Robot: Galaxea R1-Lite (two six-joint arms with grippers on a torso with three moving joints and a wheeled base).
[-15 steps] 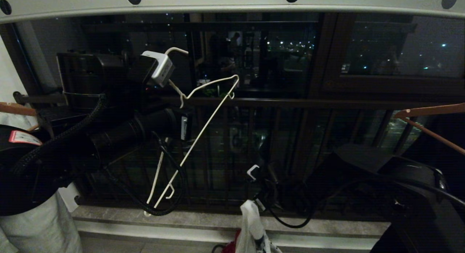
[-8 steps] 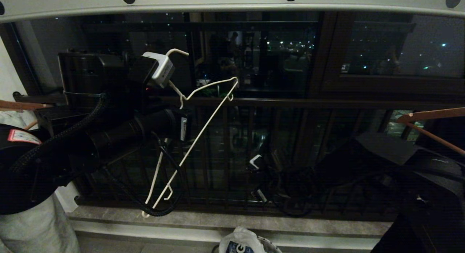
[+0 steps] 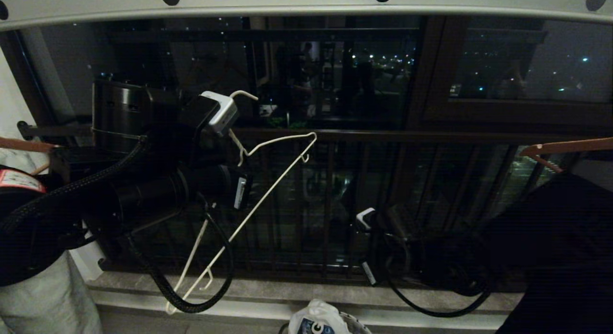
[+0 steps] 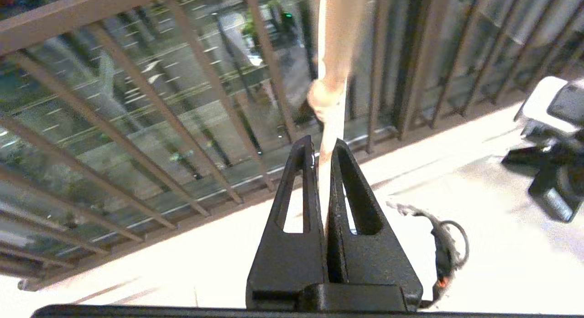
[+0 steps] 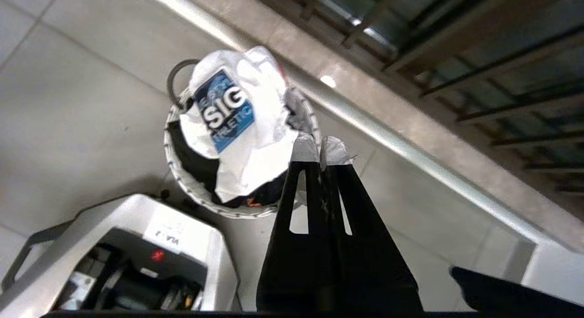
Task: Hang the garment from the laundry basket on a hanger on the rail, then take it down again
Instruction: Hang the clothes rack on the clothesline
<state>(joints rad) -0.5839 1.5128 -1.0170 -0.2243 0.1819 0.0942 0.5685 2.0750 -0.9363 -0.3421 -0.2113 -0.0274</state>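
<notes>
Oddly, I hold the hanger [image 3: 268, 180] tilted in front of the dark window bars, well below the rail [image 3: 306, 5], likely on its way back up there without the shirt. My left gripper [image 4: 325, 156] is clamped shut on the hanger's thin wire near its twisted neck. The right gripper [image 5: 320, 149] is closed, hovering above the basket [image 5: 191, 185]; its tips lie over the shirt [image 5: 237, 122], and I cannot tell whether they pinch cloth. The shirt sits crumpled in the basket, logo up. In the head view the basket is cut off at the bottom edge, and the right arm is lost in shadow.
</notes>
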